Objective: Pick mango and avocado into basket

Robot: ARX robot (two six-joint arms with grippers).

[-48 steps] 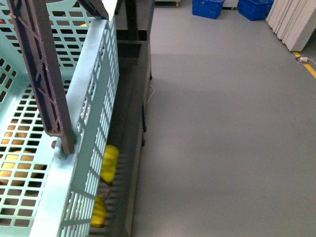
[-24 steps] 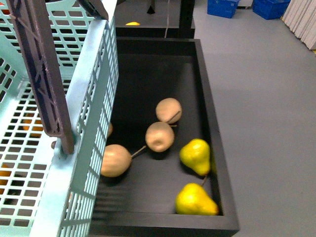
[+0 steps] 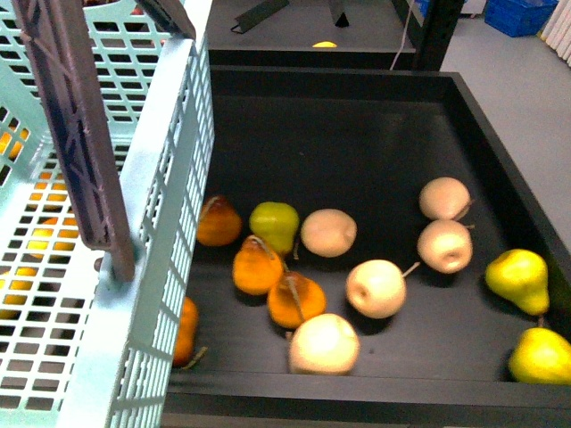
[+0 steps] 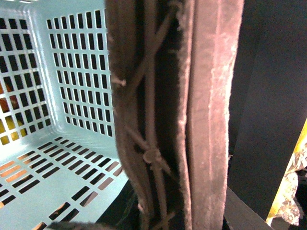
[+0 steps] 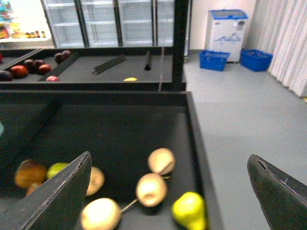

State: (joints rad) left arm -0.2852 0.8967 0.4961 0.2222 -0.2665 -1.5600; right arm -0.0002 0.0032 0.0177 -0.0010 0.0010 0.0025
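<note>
One risk is foreseen: neither mango nor avocado is made out in the near black tray (image 3: 357, 125), where only pears (image 3: 375, 287) lie, so a green pear (image 3: 274, 223) could be taken for the avocado. Dark red fruit (image 5: 19, 71) in a far tray (image 5: 86, 76) is too small to be identified. The right gripper (image 5: 169, 159) is spread wide and empty above the pears. The basket (image 3: 152, 294) stands at the left, its floor bare where shown. Its handle (image 4: 201, 120) fills the left wrist view, and whether the left gripper is clenched cannot be told.
</note>
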